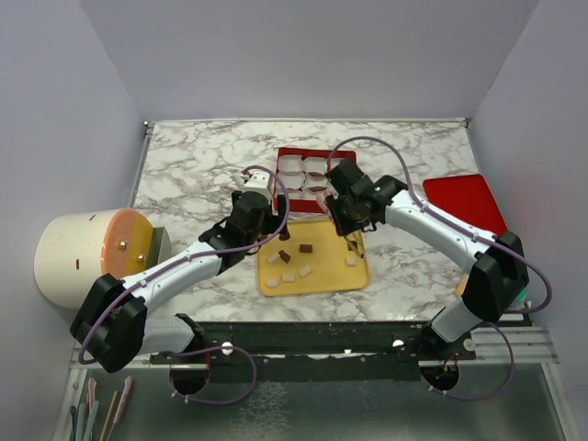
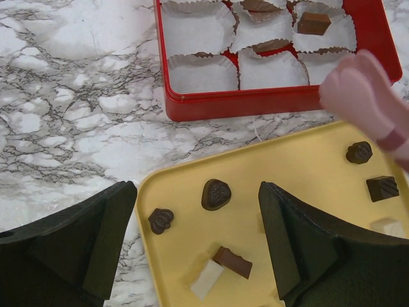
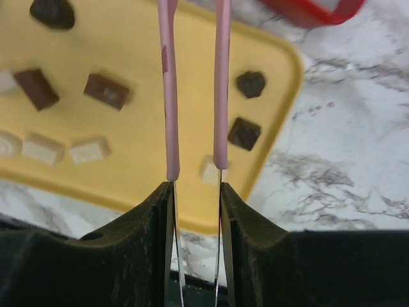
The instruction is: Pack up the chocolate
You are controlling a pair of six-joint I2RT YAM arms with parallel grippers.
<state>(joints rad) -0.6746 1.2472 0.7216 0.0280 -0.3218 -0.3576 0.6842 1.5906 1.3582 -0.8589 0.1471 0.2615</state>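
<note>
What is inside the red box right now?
The red box holds white paper cups; one has a brown chocolate in it. The pink tongs cover its near right corner.

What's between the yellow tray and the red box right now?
Only bare marble table lies between the yellow tray and the red box, as the left wrist view shows; pink tongs cross it at that picture's right.
</note>
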